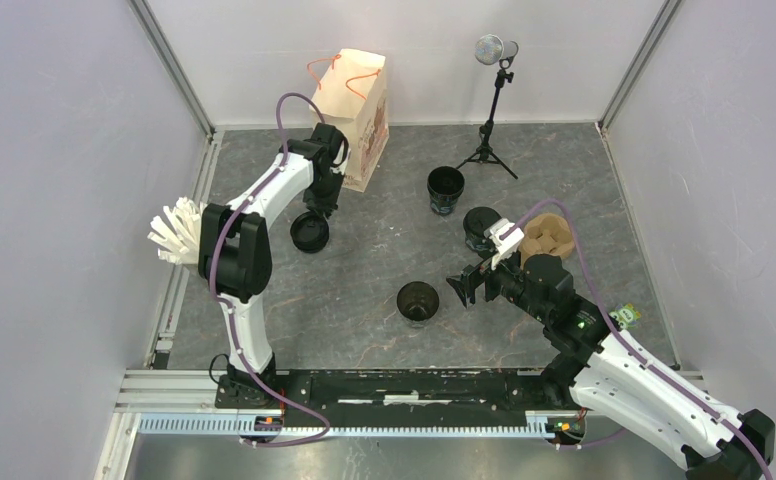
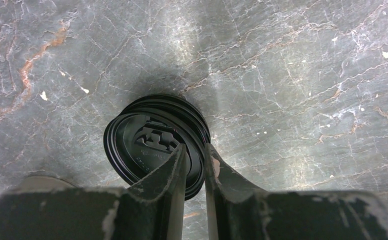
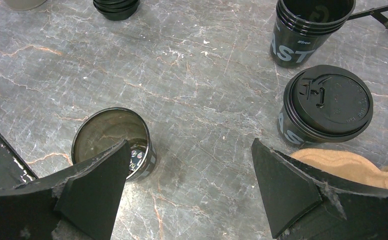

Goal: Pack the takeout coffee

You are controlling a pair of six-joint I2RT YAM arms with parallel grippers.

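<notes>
Left gripper (image 2: 195, 150) is poised over a black lid (image 2: 142, 142) — right gripper (image 3: 189, 145) gapes wide.

A beige paper bag with orange handles (image 1: 356, 115) stands upright at the back of the grey marbled tabletop (image 1: 384, 250). Well to its right, a lamp on a small tripod (image 1: 494, 100). A brown moulded-pulp cup carrier (image 1: 549, 238) lies at the right, and a small green packet (image 1: 624, 316) sits by the right edge.

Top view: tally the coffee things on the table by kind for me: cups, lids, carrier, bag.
Cups with a lid on: 1
Open cups standing alone: 1
Stacks of open cups: 1
Stacks of loose lids: 1
Pulp carriers: 1
Paper bags: 1
Total: 6
</notes>
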